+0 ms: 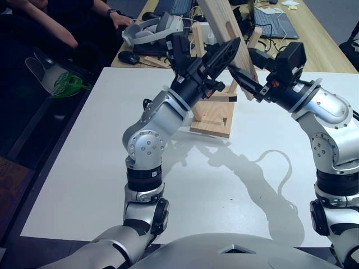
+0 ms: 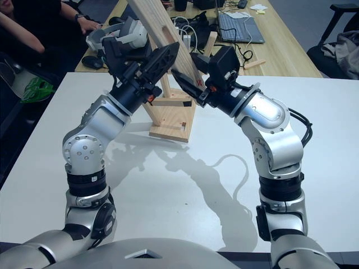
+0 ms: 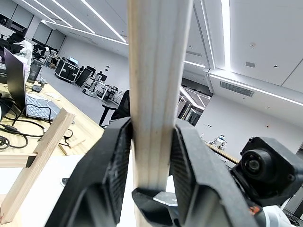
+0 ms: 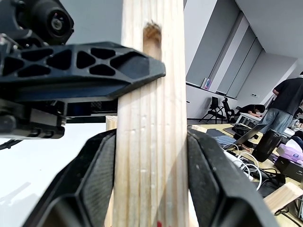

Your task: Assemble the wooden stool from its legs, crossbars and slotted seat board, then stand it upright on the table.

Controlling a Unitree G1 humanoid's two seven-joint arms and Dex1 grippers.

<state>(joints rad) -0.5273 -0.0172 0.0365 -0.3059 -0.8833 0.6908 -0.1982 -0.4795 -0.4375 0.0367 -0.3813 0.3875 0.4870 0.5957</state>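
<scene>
A white table (image 1: 67,168) stands on a grey floor (image 2: 303,22). Just behind it runs a long wooden desk (image 1: 325,50) with a laptop (image 1: 274,23), a mouse (image 1: 129,58), a white headset (image 1: 150,29) and loose cables (image 2: 184,25). An office chair (image 2: 341,39) sits off the desk's right end. Overhead, long light strips (image 3: 90,28) cross a pale ceiling (image 3: 265,38), which also has a vent (image 3: 238,88). Tall grey panels (image 4: 241,66), windows or partitions, line one wall, with chairs (image 4: 215,108) below them.
</scene>
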